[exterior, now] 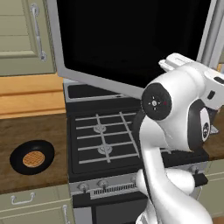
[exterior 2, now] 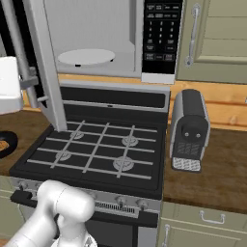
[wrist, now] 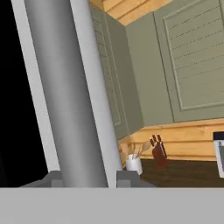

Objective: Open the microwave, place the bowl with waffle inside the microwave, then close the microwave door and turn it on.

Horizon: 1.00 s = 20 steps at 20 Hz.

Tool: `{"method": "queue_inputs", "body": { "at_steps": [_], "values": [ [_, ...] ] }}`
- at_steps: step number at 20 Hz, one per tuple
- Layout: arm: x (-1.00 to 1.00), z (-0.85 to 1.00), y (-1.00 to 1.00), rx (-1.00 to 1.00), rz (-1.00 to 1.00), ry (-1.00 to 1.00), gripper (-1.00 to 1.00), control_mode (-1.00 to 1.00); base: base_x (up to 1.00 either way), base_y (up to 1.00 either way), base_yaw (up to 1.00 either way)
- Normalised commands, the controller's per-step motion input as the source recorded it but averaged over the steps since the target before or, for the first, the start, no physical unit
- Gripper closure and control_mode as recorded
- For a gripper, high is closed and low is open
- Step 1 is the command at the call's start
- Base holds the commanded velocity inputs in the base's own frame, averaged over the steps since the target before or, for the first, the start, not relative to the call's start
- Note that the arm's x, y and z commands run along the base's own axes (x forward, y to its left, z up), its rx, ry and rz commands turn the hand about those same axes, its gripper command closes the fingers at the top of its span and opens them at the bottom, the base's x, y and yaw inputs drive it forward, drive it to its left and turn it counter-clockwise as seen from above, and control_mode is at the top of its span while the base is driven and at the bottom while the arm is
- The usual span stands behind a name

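The microwave door stands swung wide open toward the robot over the black gas stove, its black glass window facing left and its silver frame edge on the near side. The claw sits right at the door's long vertical bar handle: in the hand view the handle rises between the two finger tips, one tip on each side of it, so the claw looks closed around the handle, though true contact cannot be told. Behind the door the microwave is open, showing its light grey interior, the white round turntable and the black keypad panel at its right. Well to the left of the stove, on the dark wooden counter, rests the bowl, upright, with the waffle lying inside it. To the right of the stove a grey coffee machine stands on the counter. Far off in the hand view, a white utensil holder and a knife block stand near each other below the green cabinets.
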Motion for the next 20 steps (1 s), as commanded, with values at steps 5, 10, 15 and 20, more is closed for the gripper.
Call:
{"method": "queue_inputs", "body": {
  "at_steps": [5, 10, 15, 20],
  "values": [
    [-0.59, -0.25, 0.51, -0.14, -0.16, -0.01, 1.00, -1.00, 0.00, 0.00, 0.00],
    [0.00, -0.22, 0.26, -0.07, -0.12, 0.03, 1.00, -1.00, 0.00, 0.00, 0.00],
    [0.02, -0.32, 0.07, 0.00, -0.11, 0.02, -1.00, -1.00, 0.00, 0.00, 0.00],
    [-0.04, -0.12, 0.00, 0.00, -0.07, 0.00, -1.00, -1.00, 0.00, 0.00, 0.00]
  ]
}}
